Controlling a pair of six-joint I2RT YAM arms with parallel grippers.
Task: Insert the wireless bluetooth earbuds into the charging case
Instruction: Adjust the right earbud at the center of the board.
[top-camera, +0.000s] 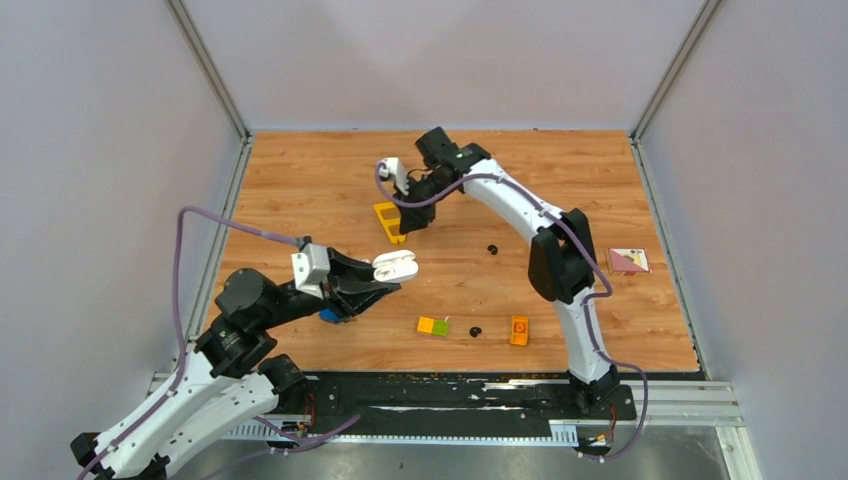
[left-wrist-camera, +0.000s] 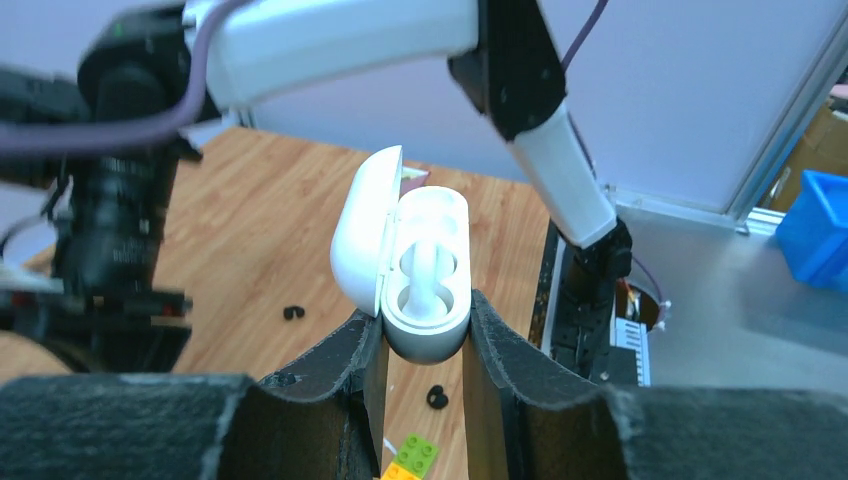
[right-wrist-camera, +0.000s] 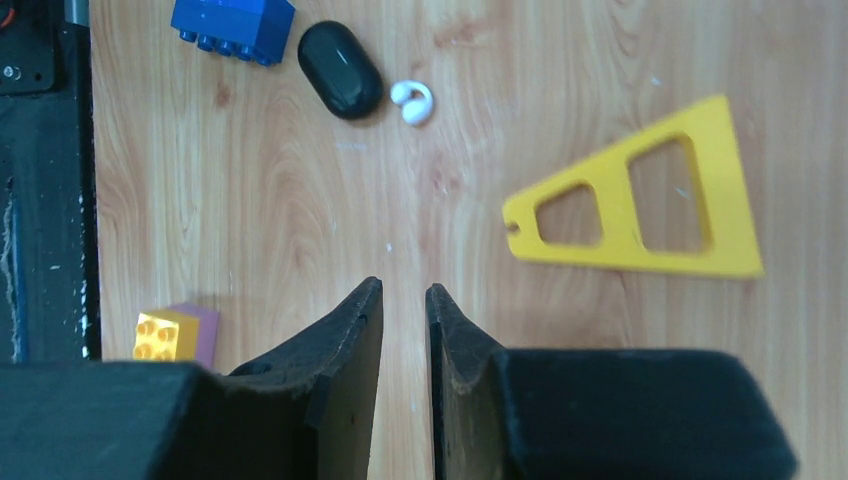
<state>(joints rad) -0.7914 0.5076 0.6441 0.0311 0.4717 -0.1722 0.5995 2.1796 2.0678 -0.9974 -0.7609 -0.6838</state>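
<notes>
The white charging case (left-wrist-camera: 430, 240) is held above the table with its lid (left-wrist-camera: 358, 232) swung open, and it also shows in the top view (top-camera: 396, 266). My left gripper (left-wrist-camera: 425, 310) is shut on its lower end (top-camera: 378, 283). A white curved shape sits in its wells; I cannot tell what it is. Two black earbuds (top-camera: 491, 248) (top-camera: 475, 331) lie on the wood, and both show in the left wrist view (left-wrist-camera: 292, 313) (left-wrist-camera: 437, 397). A white earbud (right-wrist-camera: 412, 102) lies beside a black oval thing (right-wrist-camera: 340, 55). My right gripper (right-wrist-camera: 404, 290) is empty with a narrow gap, above the table beside a yellow triangle (top-camera: 390, 220).
The yellow triangle frame (right-wrist-camera: 640, 205) lies beside my right fingers. A blue brick (right-wrist-camera: 232, 22), a yellow and purple brick (right-wrist-camera: 165, 335), a green and orange brick (top-camera: 433, 325), an orange brick (top-camera: 519, 329) and a pink card (top-camera: 628, 260) lie about.
</notes>
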